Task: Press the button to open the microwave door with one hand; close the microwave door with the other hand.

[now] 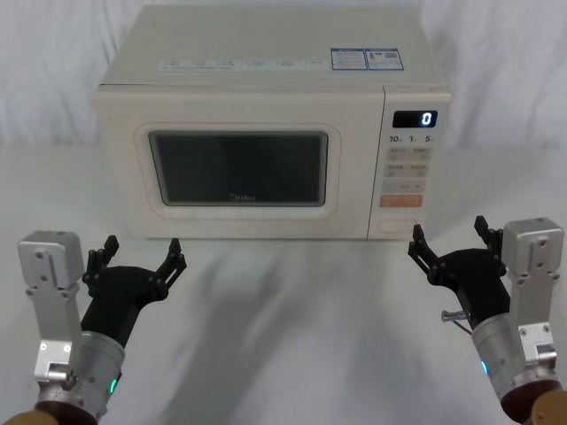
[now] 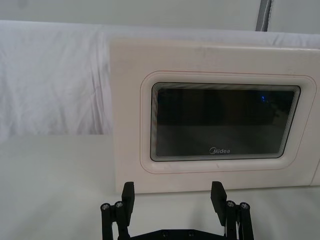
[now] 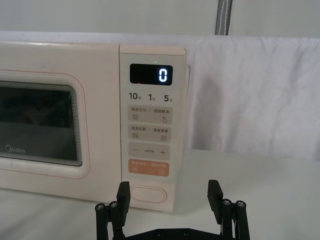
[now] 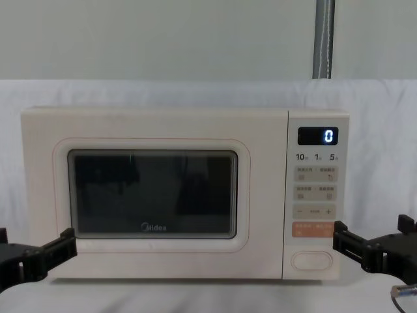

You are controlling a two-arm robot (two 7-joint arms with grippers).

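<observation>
Both arms wear black forked fingers (image 1: 168, 257), silver cylinder wrists, pale angled brackets behind the fingers, glossy brown segments.

The cream microwave door (image 1: 239, 168) sits shut; the oval button (image 3: 148, 194) lies lowest on the panel.

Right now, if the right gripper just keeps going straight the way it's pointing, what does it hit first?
Probably the microwave's control panel, low down near the oval door button. The open right gripper points at that lower corner, though it may slip partly past the right edge; depth is unclear.
</observation>
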